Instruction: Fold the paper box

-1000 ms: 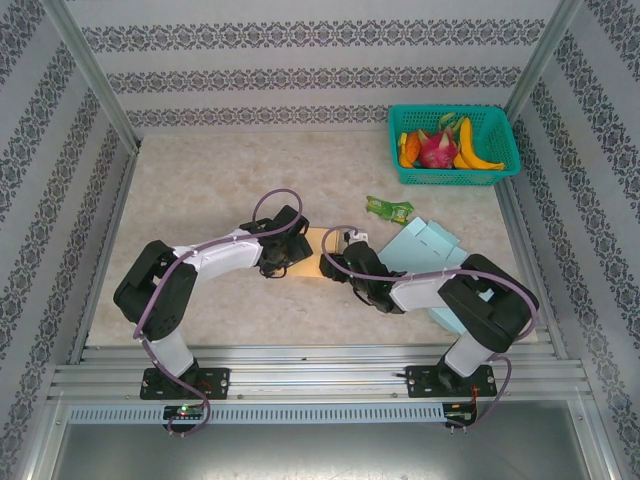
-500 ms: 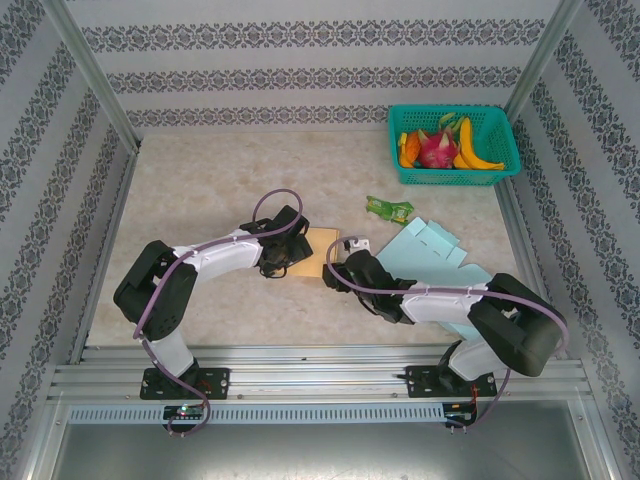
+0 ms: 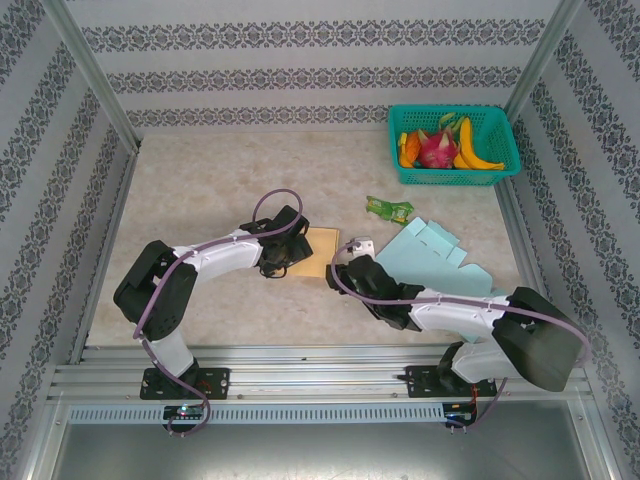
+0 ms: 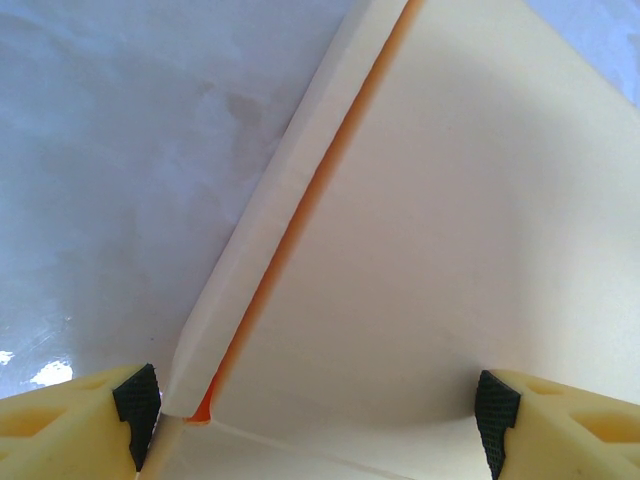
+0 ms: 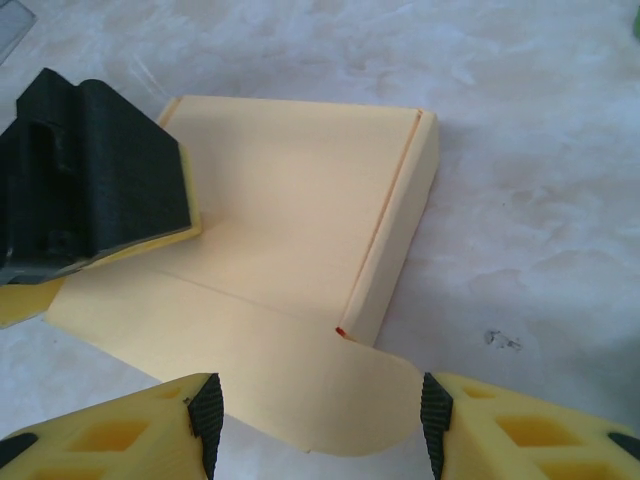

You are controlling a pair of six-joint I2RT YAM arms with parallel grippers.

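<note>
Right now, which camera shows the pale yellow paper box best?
The right wrist view: the pale yellow paper box lies nearly whole there, its side flaps folded up. The top external view gives it as a small, partly covered tan patch; the left wrist view, a close-up along one side flap.

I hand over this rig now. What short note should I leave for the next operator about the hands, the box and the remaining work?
Left hand: open, jaws wide, seems to press down the left part of the pale yellow paper box sheet.
Right hand: open, low at the sheet's near edge, the rounded flap between its jaws, not gripped.
Box: on the table, between the arms, mostly flat.
Done: both narrow side walls are folded up.
Left: the rounded near flap.
</note>
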